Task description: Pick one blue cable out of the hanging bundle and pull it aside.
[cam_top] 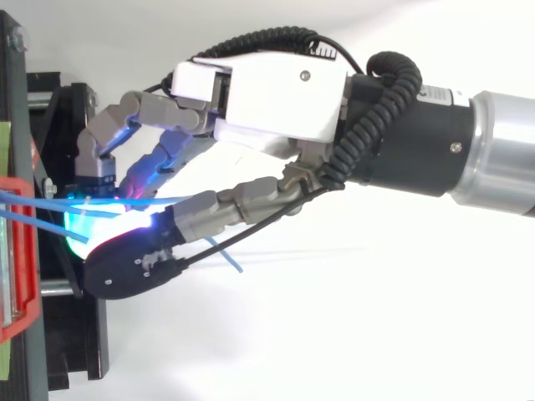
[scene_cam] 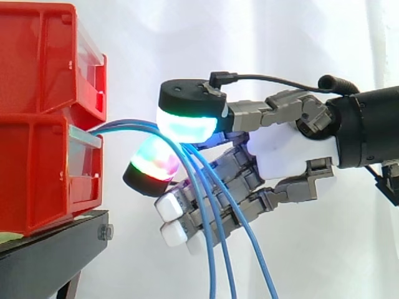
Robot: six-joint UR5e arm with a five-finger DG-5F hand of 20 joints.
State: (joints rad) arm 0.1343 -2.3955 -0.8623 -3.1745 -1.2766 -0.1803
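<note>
The hand (scene_cam: 287, 146) was closed in a pinch on the blue cables (scene_cam: 128, 127), just beside the front of the red bins (scene_cam: 43, 168). Whether it held a single cable was unclear, and the pull aside was not yet done.

Cables (scene_cam: 128, 127): thin, blue, several strands bundled. They are seen leaving the front of the lower bin (scene_cam: 37, 174), arched out nearly level, then bent downward. Three strands are noted hanging loose, slightly fanned apart, crossing in front of the hand (scene_cam: 287, 149).
</note>
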